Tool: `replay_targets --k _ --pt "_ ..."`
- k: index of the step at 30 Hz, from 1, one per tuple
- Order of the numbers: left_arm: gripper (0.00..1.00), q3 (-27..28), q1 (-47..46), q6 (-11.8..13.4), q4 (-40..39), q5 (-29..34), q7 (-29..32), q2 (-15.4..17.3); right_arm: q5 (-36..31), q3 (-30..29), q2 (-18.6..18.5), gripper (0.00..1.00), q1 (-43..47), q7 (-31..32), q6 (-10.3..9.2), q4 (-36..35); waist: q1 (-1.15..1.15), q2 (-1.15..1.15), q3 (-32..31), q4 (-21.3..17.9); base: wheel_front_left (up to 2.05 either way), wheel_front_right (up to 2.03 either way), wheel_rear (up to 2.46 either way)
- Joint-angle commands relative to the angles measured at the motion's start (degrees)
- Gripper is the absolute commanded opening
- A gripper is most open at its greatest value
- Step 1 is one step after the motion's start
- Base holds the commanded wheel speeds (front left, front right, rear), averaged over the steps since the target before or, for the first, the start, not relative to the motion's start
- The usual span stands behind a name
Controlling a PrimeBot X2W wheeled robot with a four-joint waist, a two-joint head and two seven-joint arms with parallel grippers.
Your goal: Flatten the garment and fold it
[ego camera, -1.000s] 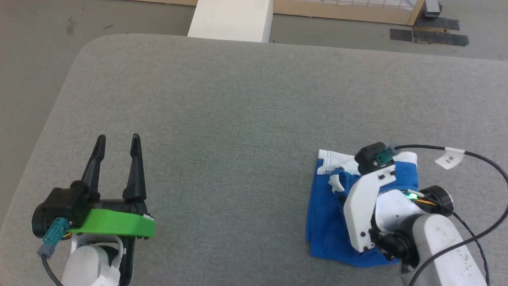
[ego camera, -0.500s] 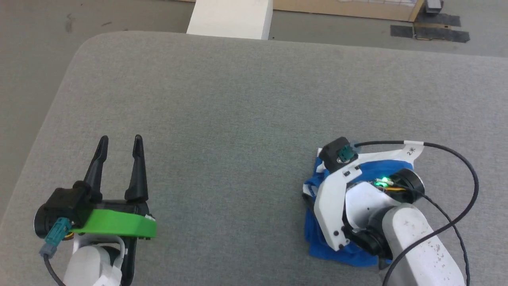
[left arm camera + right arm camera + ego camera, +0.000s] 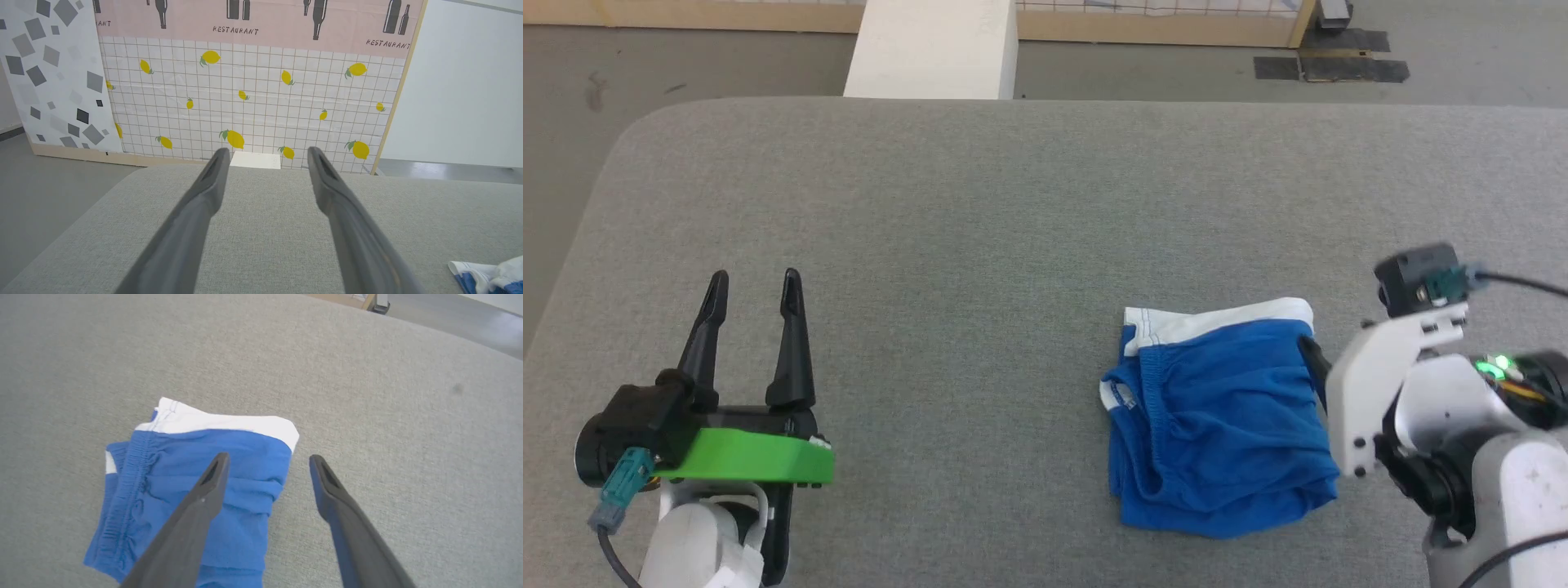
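From the head we see the garment (image 3: 1217,425) lying in a rumpled, folded blue bundle on the grey table (image 3: 980,212), right of centre, with its white band at the far edge. Our left gripper (image 3: 755,278) rests well apart from it. The left wrist shows those fingers spread, gripping nothing. The right wrist shows our right gripper (image 3: 269,458) spread wide and empty, one finger over the cloth.

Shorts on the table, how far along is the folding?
Done: the shorts lie in a compact folded bundle on the table. In hand: nothing; the right gripper is open at their edge, the left gripper open far off. Left: perhaps smoothing the rumpled lower edge.
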Motion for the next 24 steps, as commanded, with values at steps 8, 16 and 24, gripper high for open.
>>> replay_targets --k 8,16,24 --pt "1.0 0.2 0.2 -0.2 -0.6 0.1 -0.3 0.0 -0.7 -0.8 0.3 1.0 3.8 -2.4 -0.09 7.7 0.0 0.0 1.5 0.5 0.0 0.0 0.0" --pt "1.0 0.5 0.4 -0.2 -0.4 -0.1 -0.3 0.4 -1.1 1.5 0.3 1.0 4.5 -3.4 -0.09 15.6 0.0 0.0 2.0 1.5 0.0 0.0 0.0" --pt "1.0 1.3 0.8 -0.2 -0.5 -0.1 -0.3 1.0 -0.2 2.8 -2.2 0.0 2.2 -5.5 -0.09 18.6 0.0 0.0 1.9 -1.0 0.0 0.0 0.0"
